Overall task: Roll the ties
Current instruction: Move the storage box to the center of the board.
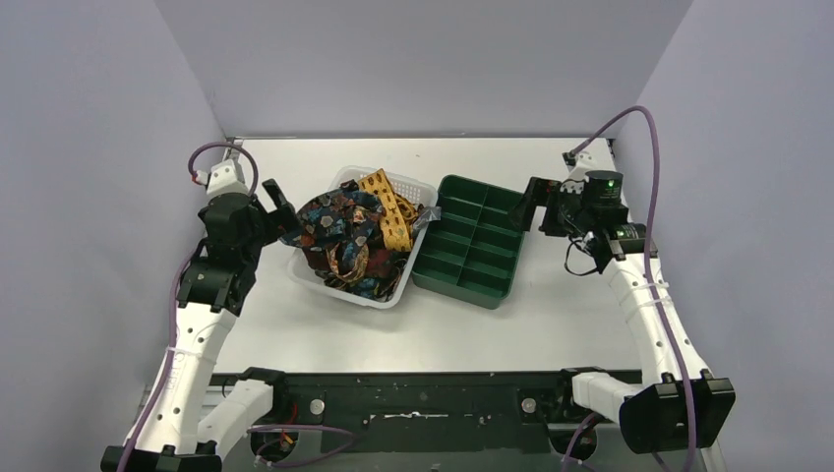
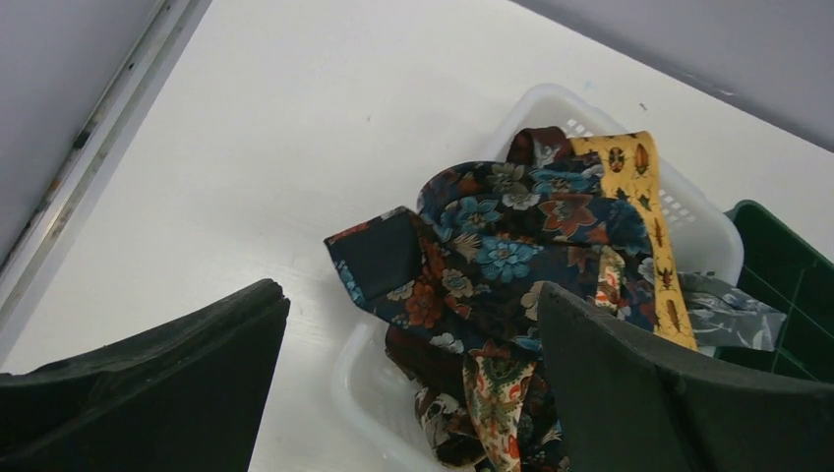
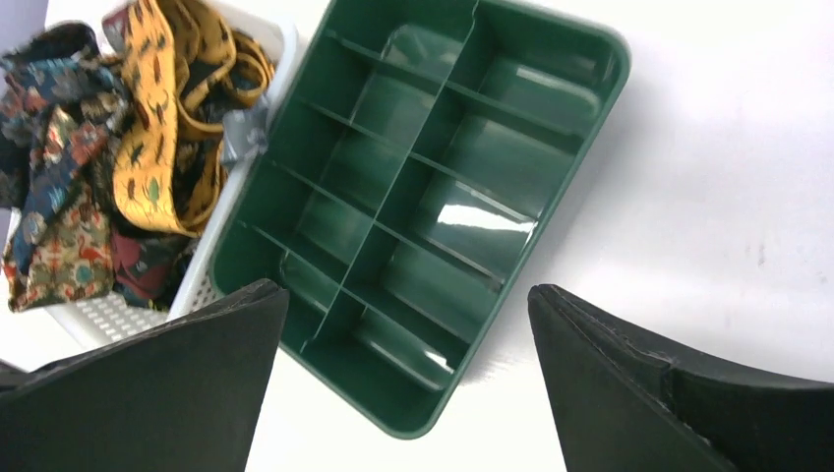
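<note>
Several ties lie heaped in a white basket (image 1: pixel 313 278). A dark floral tie (image 1: pixel 329 218) lies on top, its pointed end hanging over the left rim (image 2: pixel 379 258). A mustard-yellow tie (image 1: pixel 387 208) lies at the back, and shows in the left wrist view (image 2: pixel 644 211) and the right wrist view (image 3: pixel 143 147). A brown paisley tie (image 2: pixel 500 393) and a dark red tie (image 2: pixel 539 145) lie under them. My left gripper (image 1: pixel 278 209) is open and empty, just left of the basket. My right gripper (image 1: pixel 533 205) is open and empty, at the right edge of the green tray.
A green divided tray (image 1: pixel 470 242) with several compartments stands right of the basket, touching it; it fills the right wrist view (image 3: pixel 423 197). A grey crumpled cloth (image 1: pixel 425 220) lies between ties and tray. White walls close in the table at left, back and right.
</note>
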